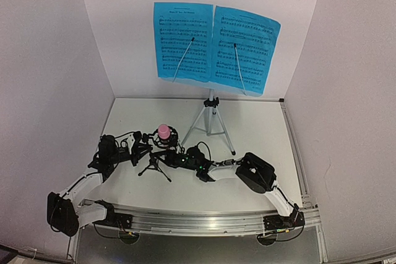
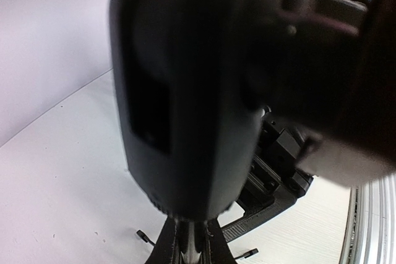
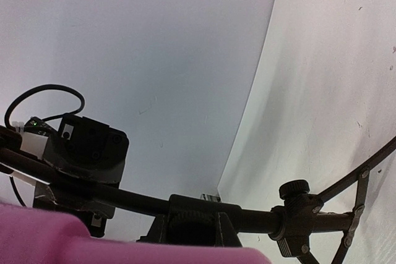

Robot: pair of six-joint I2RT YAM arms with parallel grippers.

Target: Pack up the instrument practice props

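Observation:
The pink microphone (image 1: 164, 130) stands upright in the ring mount of the small black mic stand (image 1: 154, 166) on the white table. My left gripper (image 1: 142, 151) reaches the stand from the left. My right gripper (image 1: 176, 157) reaches it from the right. In the right wrist view my right gripper (image 3: 192, 224) is shut on the stand's black pole (image 3: 260, 219), with the microphone (image 3: 93, 239) blurred at the bottom. In the left wrist view my left gripper (image 2: 189, 245) is closed round a thin stem under a large blurred black body. Two blue music sheets (image 1: 183, 41) (image 1: 244, 51) hang on the silver tripod (image 1: 210, 122); its desk is hidden.
White walls enclose the table on the left, back and right. The silver tripod's legs spread just behind the mic stand. The metal rail (image 1: 204, 222) with the arm bases runs along the near edge. Cables loop beside both wrists.

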